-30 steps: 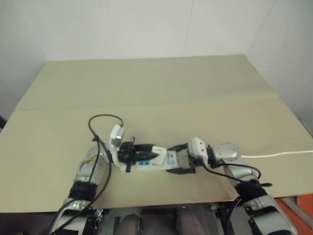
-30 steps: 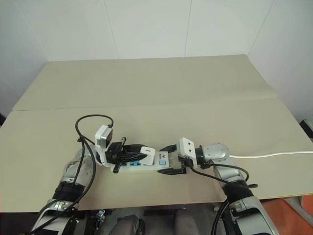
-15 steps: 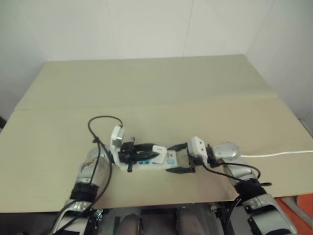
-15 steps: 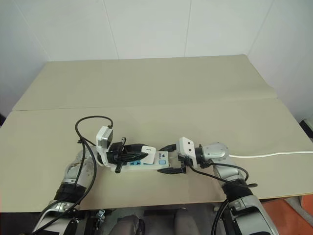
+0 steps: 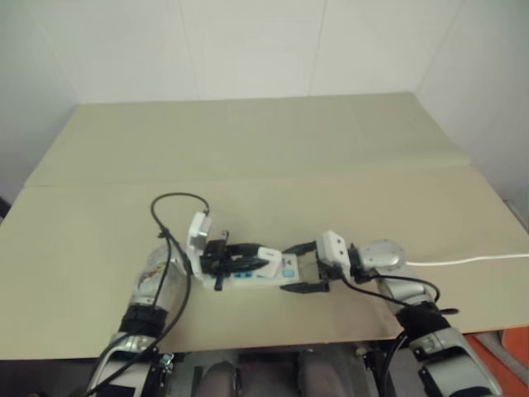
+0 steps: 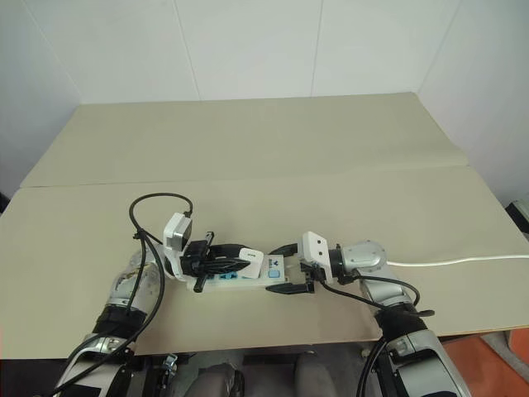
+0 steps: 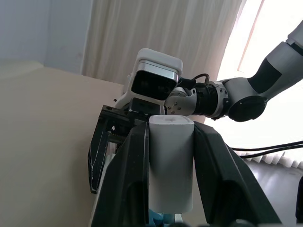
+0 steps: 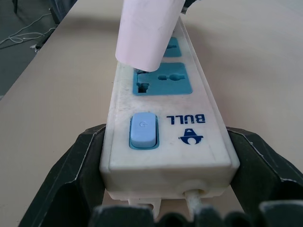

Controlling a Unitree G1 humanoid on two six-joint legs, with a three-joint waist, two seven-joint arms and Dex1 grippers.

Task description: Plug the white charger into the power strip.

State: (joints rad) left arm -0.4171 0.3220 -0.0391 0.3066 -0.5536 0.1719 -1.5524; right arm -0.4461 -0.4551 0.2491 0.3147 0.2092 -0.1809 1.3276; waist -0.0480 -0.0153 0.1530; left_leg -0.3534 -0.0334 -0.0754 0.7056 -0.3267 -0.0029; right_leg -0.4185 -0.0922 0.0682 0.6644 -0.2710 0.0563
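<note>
Seating the white charger needs care: the left pincer clenches it, tilted over the power strip's nearest socket, while the right pincer clamps the strip's switch end on the tabletop. Straighten it, then press down.

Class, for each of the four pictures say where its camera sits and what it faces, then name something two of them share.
Left eye: on the head, looking down at the table; both arms show.
Right eye: beside it, same scene.
Left wrist: along the left end effector, shut on the white charger, facing the right arm.
Right wrist: along the right end effector, clamping the power strip.
Shared: both wrist views show the white charger.
</note>
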